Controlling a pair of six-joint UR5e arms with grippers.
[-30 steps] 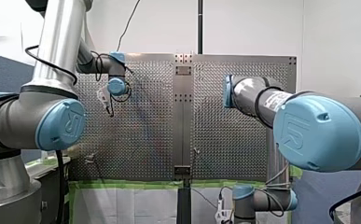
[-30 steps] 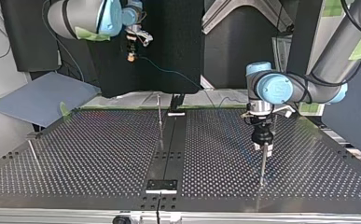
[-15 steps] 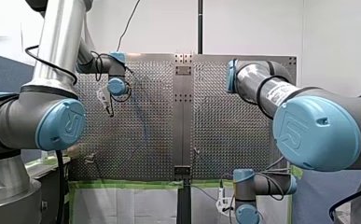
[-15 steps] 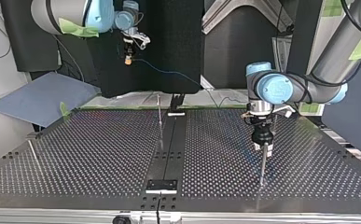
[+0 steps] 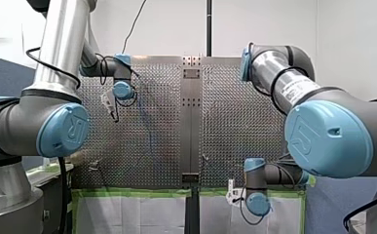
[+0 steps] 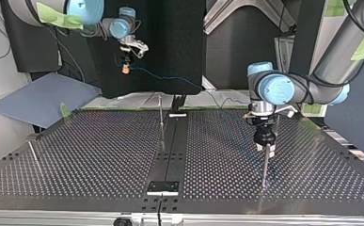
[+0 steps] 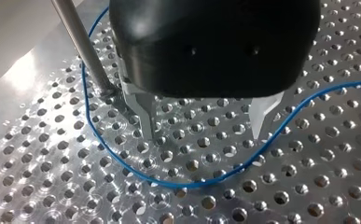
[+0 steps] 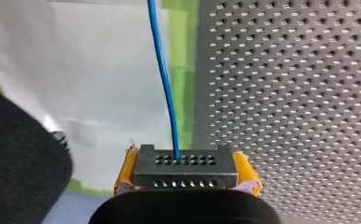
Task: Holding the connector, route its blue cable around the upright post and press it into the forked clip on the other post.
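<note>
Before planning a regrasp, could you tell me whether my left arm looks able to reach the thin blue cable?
Probably yes: my left gripper, jaws open, is close over the perforated metal table, the thin blue cable looping ahead; only the slim metal post stands beside it.

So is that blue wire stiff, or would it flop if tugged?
Probably floppy: the wire lies in a loose curve on the table. Pulled, it likely straightens: it runs nearly straight from the connector. Thin, so probably light.
</note>
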